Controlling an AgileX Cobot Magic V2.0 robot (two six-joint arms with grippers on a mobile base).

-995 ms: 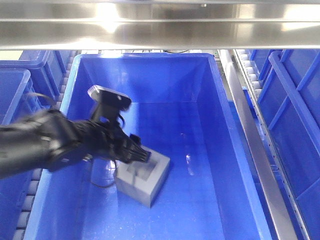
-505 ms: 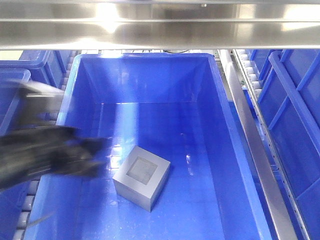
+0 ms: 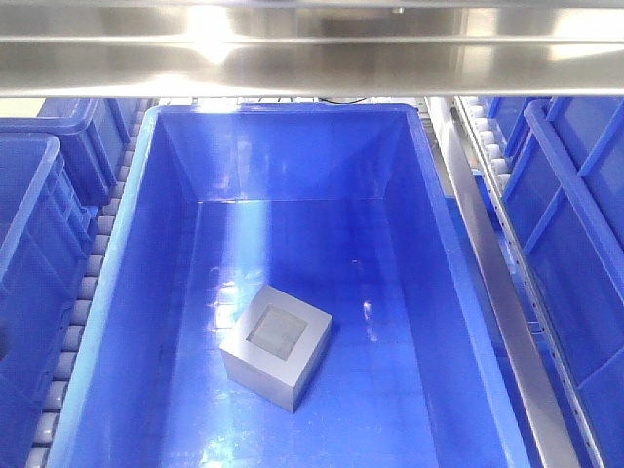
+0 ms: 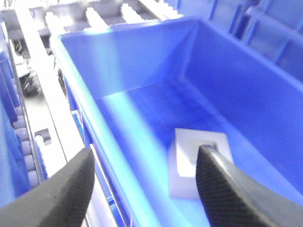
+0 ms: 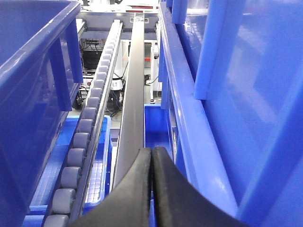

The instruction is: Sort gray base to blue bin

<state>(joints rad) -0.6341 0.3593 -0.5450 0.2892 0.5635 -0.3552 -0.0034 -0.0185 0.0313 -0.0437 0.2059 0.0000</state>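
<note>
The gray base [image 3: 277,344] lies on the floor of the blue bin [image 3: 409,253], left of middle, with its recessed window facing up. It also shows in the left wrist view [image 4: 189,163], inside the blue bin [image 4: 142,90]. My left gripper [image 4: 147,182] is open and empty, above the bin's left rim, apart from the base. My right gripper [image 5: 152,163] is shut and empty, over a metal rail between bins. Neither gripper shows in the front view.
More blue crates stand at the left [image 3: 39,224] and right [image 3: 575,234]. Roller tracks [image 3: 83,322] run beside the bin. A steel rail [image 3: 502,292] runs along its right side, and a metal beam [image 3: 312,54] crosses overhead.
My left arm has let go of the gray base and drawn back to the left, out of the front view. The base stays on the bin floor.
</note>
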